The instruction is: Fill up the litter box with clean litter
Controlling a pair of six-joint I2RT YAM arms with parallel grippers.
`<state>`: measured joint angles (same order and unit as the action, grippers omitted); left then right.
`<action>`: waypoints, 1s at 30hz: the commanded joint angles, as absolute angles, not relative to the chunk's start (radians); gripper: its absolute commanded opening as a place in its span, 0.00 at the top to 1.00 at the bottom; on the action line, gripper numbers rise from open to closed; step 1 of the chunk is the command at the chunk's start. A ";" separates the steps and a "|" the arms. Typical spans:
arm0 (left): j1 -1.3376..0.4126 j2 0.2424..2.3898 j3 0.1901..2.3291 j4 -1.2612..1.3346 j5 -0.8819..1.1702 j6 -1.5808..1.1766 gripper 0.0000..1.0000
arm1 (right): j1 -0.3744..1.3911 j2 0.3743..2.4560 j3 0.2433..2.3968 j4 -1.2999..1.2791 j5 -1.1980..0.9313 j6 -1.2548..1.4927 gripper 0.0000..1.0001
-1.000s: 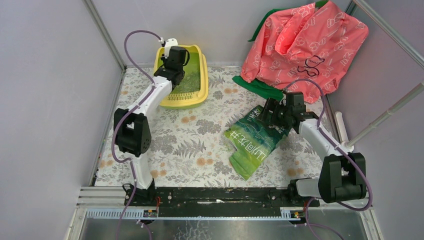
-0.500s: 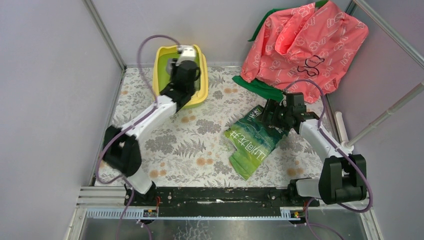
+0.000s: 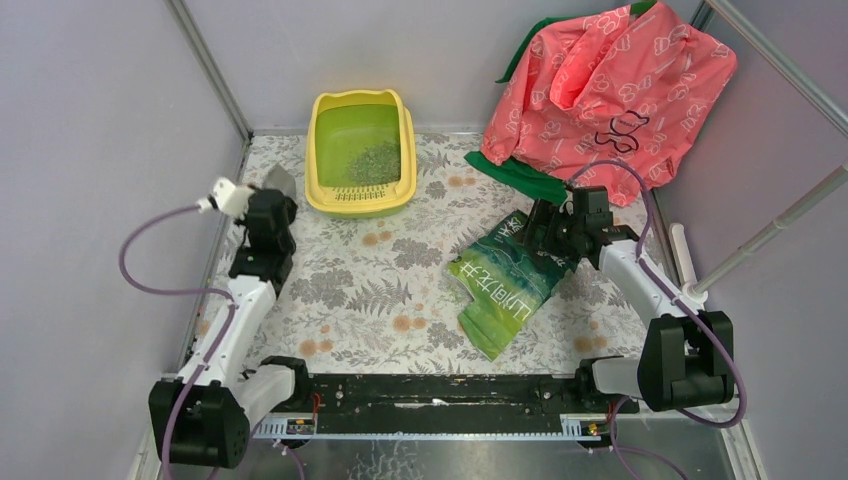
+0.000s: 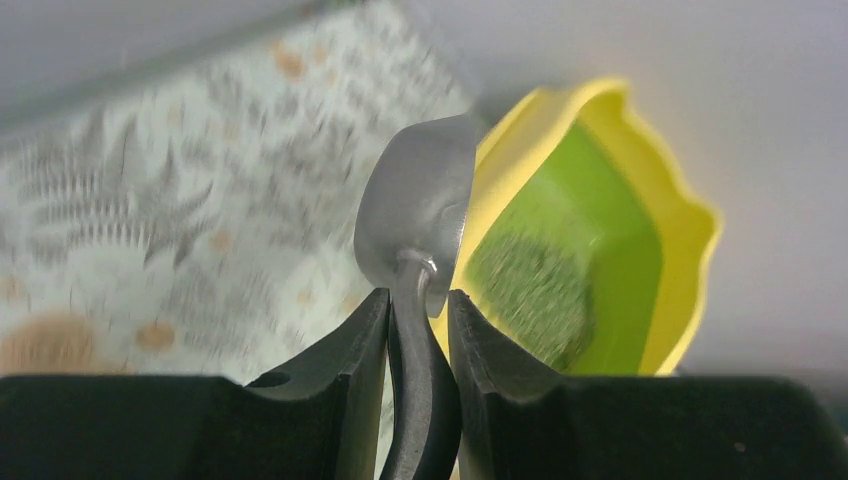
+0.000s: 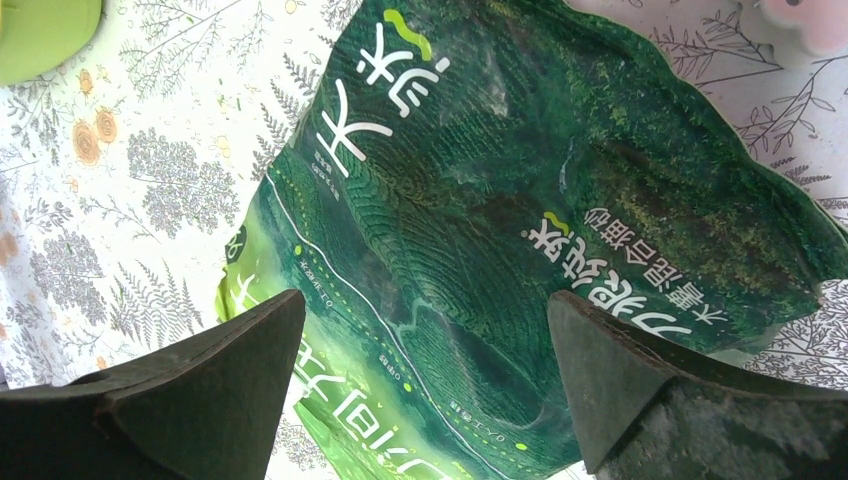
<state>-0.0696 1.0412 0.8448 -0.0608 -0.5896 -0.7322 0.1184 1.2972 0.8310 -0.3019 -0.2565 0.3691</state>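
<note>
Litter box [image 3: 362, 203]: sitting flat at the far edge of the mat, ahead of the left claw [image 3: 270, 203] and off to its right, apart from it; slotted lip facing the near side; showing in the left wrist view [image 4: 545, 115] just past the right finger.

Litter [image 3: 373, 162]: lying as a grainy green-grey patch inside the box, gathering toward the right half and the slotted end; appearing blurred in the left wrist view [image 4: 530, 290], beyond and right of the fingertips.

Left claw [image 4: 418, 300]: pinching the dark handle of a spoon [image 4: 415, 200] between pressed-in fingers; hovering over the mat's left side.

Spoon [image 3: 281, 180]: sticking forward out of the left claw, grey bowl pointing toward the box's near left corner; contents of the bowl not telling clearly.

Right claw [image 3: 545, 228]: spreading wide, fingers [image 5: 215, 370] standing over the bag's upper end; touching or not, cannot tell.

Bag [image 3: 505, 280]: lying flat and crumpled, glossy green with white lettering, stretching from under the right claw [image 5: 425, 305] back toward the arm bases; filling the right wrist view [image 5: 480, 200].

Mat [image 3: 380, 290]: spreading under both claws, printed with grey ferns and orange flowers.

Pink cloth [image 3: 610, 80]: heaping in the far right corner, beyond the right claw.
</note>
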 commanded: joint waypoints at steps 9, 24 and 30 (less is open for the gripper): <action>0.086 1.119 0.558 0.152 -0.403 -1.118 1.00 | 0.127 1.291 0.805 -0.259 -0.297 0.358 0.00; 0.305 1.696 0.704 0.346 0.099 -1.130 0.35 | 0.127 1.299 0.807 -0.258 -0.299 0.367 0.00; 0.303 1.550 0.582 0.324 0.108 -1.107 0.15 | 0.129 1.262 0.825 -0.295 -0.301 0.371 0.00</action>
<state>0.3027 1.6482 0.6514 0.3286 0.0666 -1.1355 0.1184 1.3006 0.7982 -0.2802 -0.2821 0.3687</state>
